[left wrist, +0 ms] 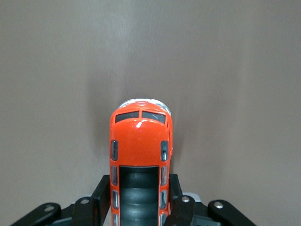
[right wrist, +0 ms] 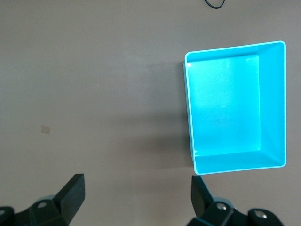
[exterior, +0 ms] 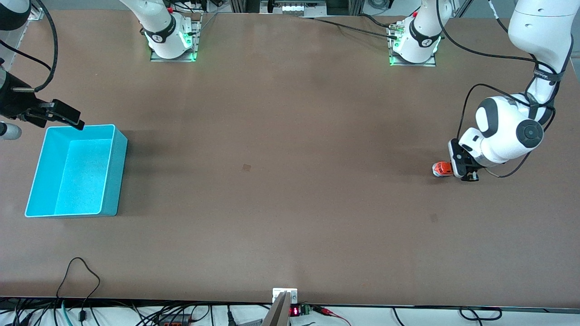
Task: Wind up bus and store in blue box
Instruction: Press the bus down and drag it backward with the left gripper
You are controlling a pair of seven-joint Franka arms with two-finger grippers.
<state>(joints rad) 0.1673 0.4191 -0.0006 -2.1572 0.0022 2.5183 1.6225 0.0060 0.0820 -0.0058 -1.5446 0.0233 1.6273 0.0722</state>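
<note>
The small orange-red bus [exterior: 442,169] with a dark roof sits at table level near the left arm's end of the table. My left gripper [exterior: 455,169] is shut on its rear half. In the left wrist view the bus [left wrist: 141,141] points away from the camera, and the gripper [left wrist: 139,190] has one black finger [left wrist: 101,195] against each side. The blue box [exterior: 118,181] stands open and empty at the right arm's end. My right gripper [exterior: 68,118] hangs open and empty over the box's corner nearest the bases. In the right wrist view the gripper [right wrist: 136,186] is beside the box [right wrist: 188,108].
The brown table [exterior: 290,158] spreads wide between bus and box. Cables and a small display [exterior: 294,311] lie along the table edge nearest the front camera. The arm bases stand along the edge away from it.
</note>
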